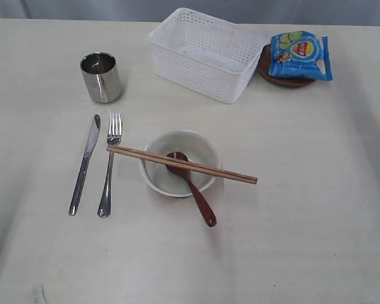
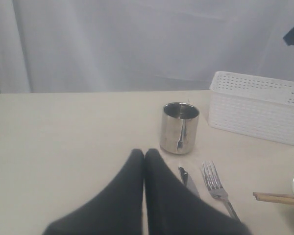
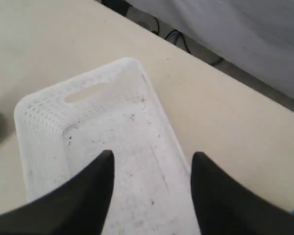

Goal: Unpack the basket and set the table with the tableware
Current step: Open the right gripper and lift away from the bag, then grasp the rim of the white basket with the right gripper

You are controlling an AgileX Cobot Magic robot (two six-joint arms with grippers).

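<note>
Exterior: neither claw of mine in frame. Basket [image 1: 206, 54] looks empty. Chopsticks [image 1: 228, 173] lie across bowl [image 1: 199, 147].

Left wrist: my left claw [image 2: 144, 157] pressed together, empty. Cup [image 2: 180, 128] just ahead of it.

Right wrist: my right claw [image 3: 153, 156] spread apart, holding nothing, basket directly beneath. I judge basket light, stiff, slick plastic. Best hold: slot handle [image 3: 85, 91] or rim.

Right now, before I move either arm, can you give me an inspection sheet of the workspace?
Surface: table pale, no spills seen.
Job's things: basket empty; cup upright; knife and fork side by side; chopsticks across bowl, spoon in it; plate under chip bag.
Clutter: chip bag only.
Grippers: left gripper shut, empty; right gripper open above basket.
Cables: dark cable beyond table edge.
Surroundings: white curtain.
</note>
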